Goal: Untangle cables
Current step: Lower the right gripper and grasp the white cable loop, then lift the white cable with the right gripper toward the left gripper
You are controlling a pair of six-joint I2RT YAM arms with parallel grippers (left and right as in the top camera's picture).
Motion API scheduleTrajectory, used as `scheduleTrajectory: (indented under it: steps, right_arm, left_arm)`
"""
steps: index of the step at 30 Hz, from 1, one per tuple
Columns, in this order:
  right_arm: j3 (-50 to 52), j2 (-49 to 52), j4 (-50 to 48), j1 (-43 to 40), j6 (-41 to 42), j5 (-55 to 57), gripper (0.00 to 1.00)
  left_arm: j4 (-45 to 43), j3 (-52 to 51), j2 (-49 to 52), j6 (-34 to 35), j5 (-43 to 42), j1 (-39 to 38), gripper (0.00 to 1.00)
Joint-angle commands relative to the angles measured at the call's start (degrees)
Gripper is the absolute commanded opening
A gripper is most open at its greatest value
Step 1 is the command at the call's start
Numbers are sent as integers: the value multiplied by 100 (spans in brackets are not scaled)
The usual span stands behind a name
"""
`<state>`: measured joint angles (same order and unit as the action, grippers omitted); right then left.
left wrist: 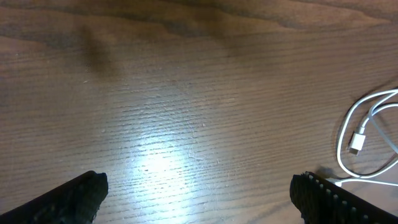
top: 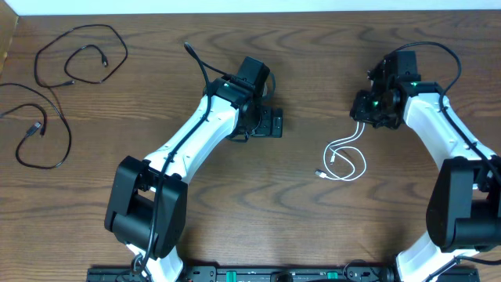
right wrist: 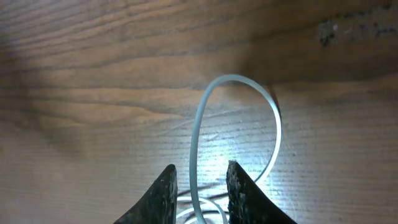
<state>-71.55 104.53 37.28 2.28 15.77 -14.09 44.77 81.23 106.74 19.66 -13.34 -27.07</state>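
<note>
The white cable (top: 345, 159) lies in loose loops on the table right of centre, its plug toward the front. My right gripper (top: 366, 117) is at the cable's far end. In the right wrist view the white cable (right wrist: 198, 118) runs between the two fingers (right wrist: 199, 167), which stand a little apart on either side of it. My left gripper (top: 270, 122) is wide open and empty over bare wood (left wrist: 199, 180); the white cable (left wrist: 367, 134) shows at its right. Two black cables lie apart at the far left, one looped at the back (top: 78, 59), one nearer (top: 41, 133).
The wooden table (top: 258, 204) runs to a pale wall at the back. The left table edge is close to the black cables. Both arm bases stand at the front edge.
</note>
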Motion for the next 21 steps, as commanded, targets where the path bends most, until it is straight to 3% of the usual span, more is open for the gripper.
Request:
scheduleTrajectory:
  steps: [1,5,11,21]
  right_arm:
    - [31,46,-72,24,-42,46,20]
    - [-37,31,-31,-22,-42,39,1]
    - [-507,-116,426,-48,-44,-809,1]
    - [-1226,-802,13,-44,-39,-4601,1]
  left_arm:
    - [17,-46,63,35,81,9,99]
    - [17,-46,63,35,81,9,99]
    - [17,-46,63,35,81,9,99]
    - [17,-46,63,35,81,9,99]
